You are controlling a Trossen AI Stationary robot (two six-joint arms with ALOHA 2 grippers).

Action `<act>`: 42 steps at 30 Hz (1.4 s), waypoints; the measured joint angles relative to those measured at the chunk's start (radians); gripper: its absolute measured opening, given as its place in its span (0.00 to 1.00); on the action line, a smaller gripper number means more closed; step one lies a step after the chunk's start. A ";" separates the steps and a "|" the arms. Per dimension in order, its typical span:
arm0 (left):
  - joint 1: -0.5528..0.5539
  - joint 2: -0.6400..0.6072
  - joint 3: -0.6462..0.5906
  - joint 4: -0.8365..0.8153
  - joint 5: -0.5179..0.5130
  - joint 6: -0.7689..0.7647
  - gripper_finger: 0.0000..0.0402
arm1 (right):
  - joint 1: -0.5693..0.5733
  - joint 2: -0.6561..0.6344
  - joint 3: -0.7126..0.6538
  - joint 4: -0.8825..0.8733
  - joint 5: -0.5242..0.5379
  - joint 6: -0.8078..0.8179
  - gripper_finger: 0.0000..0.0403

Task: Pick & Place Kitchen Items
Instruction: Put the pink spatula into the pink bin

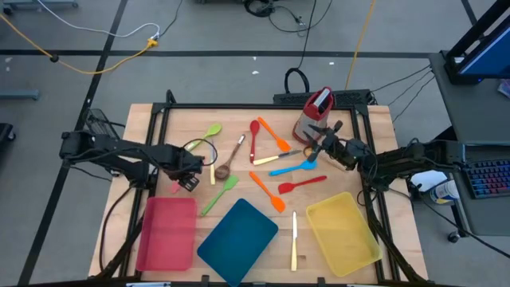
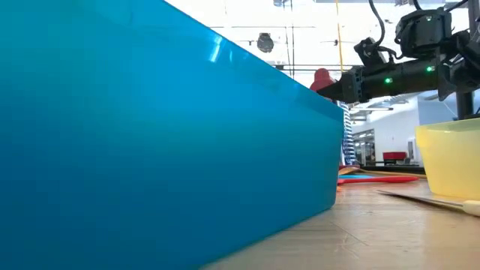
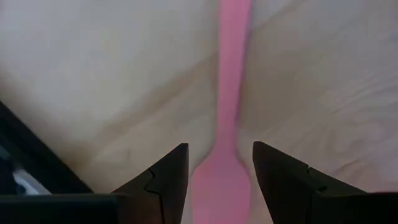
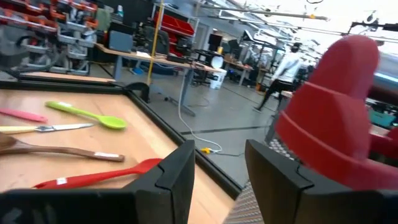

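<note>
A pink spatula [image 3: 230, 93] lies flat on the wooden table, just beyond the red tray [image 1: 167, 233]. My left gripper [image 1: 185, 180] points down over it, open, one finger on each side of the spatula where handle meets blade [image 3: 217, 149]; no touch shows. My right gripper [image 1: 323, 145] is open and level beside the red-topped grater [image 1: 313, 114], with nothing between its fingers [image 4: 219, 149]. Green [image 1: 213, 131], brown [image 1: 227, 163] and red [image 1: 254, 139] spoons, several spatulas and a cream knife [image 1: 293, 239] lie loose on the table.
The blue tray [image 1: 237, 239] and yellow tray [image 1: 343, 233] stand along the near edge beside the red one. The blue tray [image 2: 150, 135] fills most of the low view. The grater [image 4: 336, 112] stands upright at the far right, close to my right fingers.
</note>
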 joint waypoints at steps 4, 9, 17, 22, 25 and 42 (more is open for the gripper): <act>0.000 0.029 -0.022 0.008 -0.001 -0.015 0.45 | -0.022 0.000 0.000 0.000 -0.001 0.009 0.34; 0.000 0.036 -0.055 0.111 -0.006 0.015 0.43 | -0.023 0.000 0.000 0.000 -0.005 0.011 0.33; -0.001 0.035 -0.071 0.182 0.002 0.092 0.14 | -0.022 0.000 0.000 0.016 -0.226 0.086 0.34; -0.001 0.035 -0.071 0.187 -0.026 0.148 0.04 | -0.020 0.000 0.000 0.053 -0.320 0.088 0.33; 0.000 0.035 -0.072 0.200 -0.046 0.189 0.09 | -0.019 0.000 0.000 0.082 -0.359 0.130 0.33; 0.004 0.043 -0.036 0.263 -0.157 0.331 0.11 | 0.066 0.290 0.320 -0.032 -0.450 0.187 0.32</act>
